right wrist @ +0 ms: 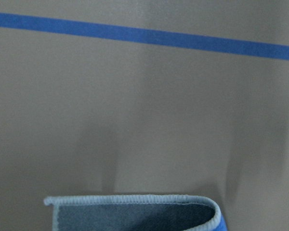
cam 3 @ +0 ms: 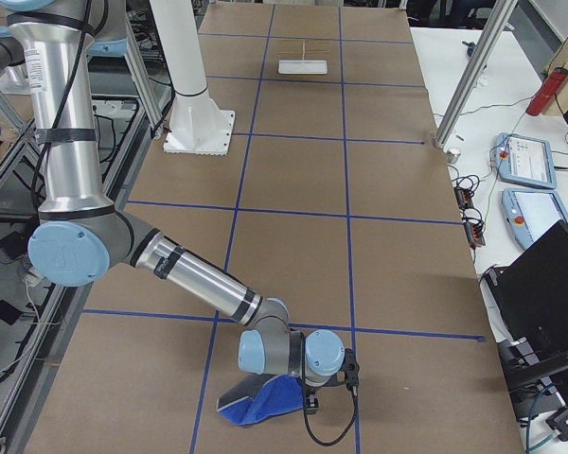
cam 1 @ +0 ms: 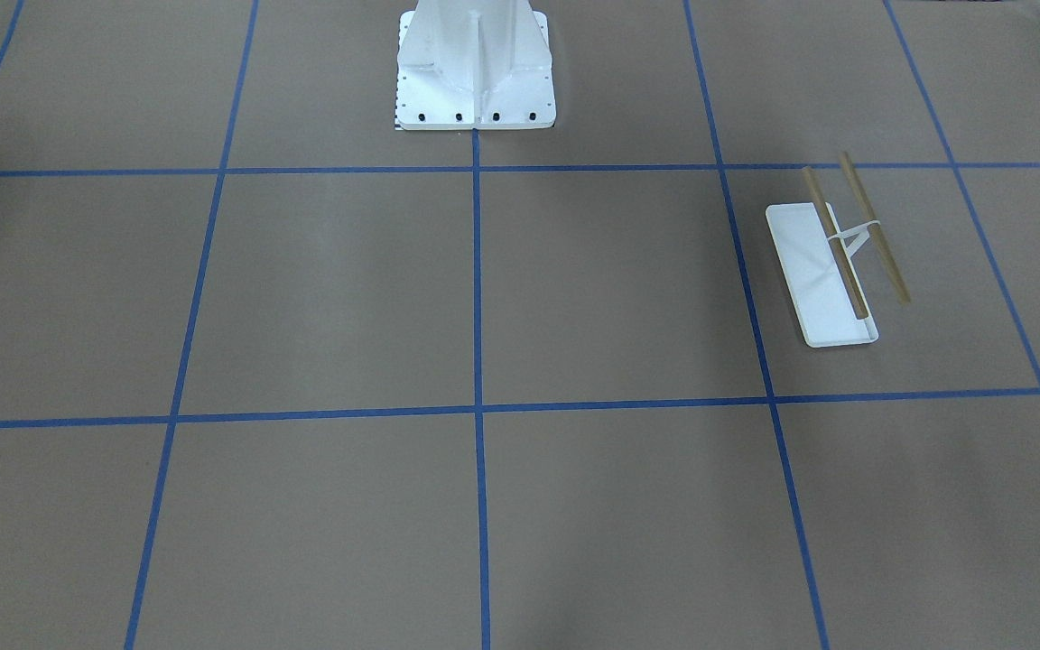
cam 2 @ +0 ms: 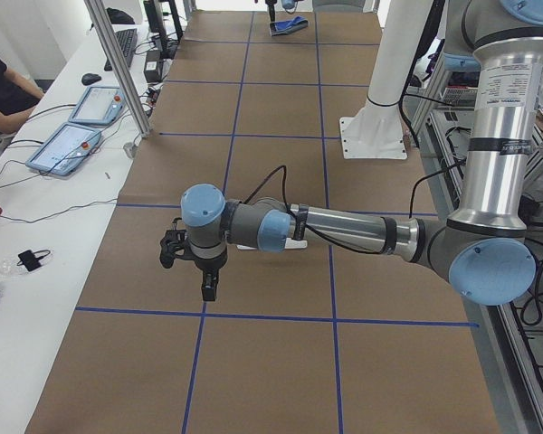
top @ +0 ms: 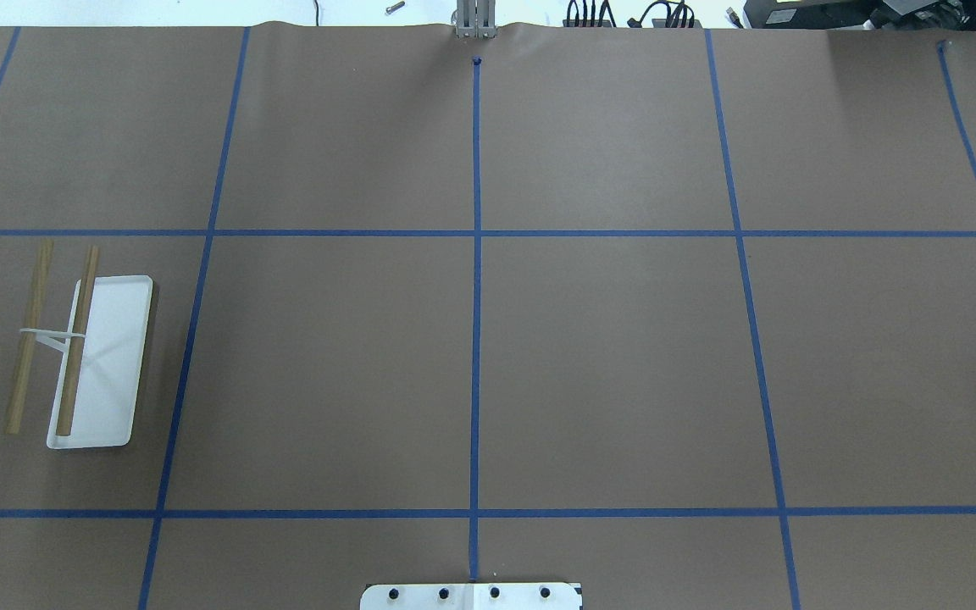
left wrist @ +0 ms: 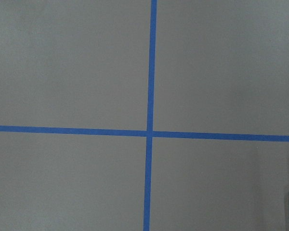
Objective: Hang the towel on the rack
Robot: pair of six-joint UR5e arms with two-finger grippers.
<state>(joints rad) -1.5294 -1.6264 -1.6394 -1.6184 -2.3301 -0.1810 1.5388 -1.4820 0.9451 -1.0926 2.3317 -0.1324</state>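
Note:
The rack stands on the table on my left side, a white tray base point(top: 119, 356) with two tan bars point(top: 77, 339); it also shows in the front view point(cam 1: 822, 289) and far off in the exterior right view point(cam 3: 305, 64). The towel point(cam 3: 260, 402), blue with a grey face, lies bunched under my right gripper point(cam 3: 308, 402) at the table's right end. Its pale-trimmed edge fills the bottom of the right wrist view point(right wrist: 135, 211). My left gripper point(cam 2: 208, 287) hangs above the table near the rack. I cannot tell whether either gripper is open or shut.
The white robot pedestal point(cam 1: 475, 72) is bolted at the middle of the table's robot side. Blue tape lines point(top: 475, 339) grid the brown table. Operator tablets point(cam 2: 72, 145) and a metal post point(cam 2: 118, 68) stand along the far side table.

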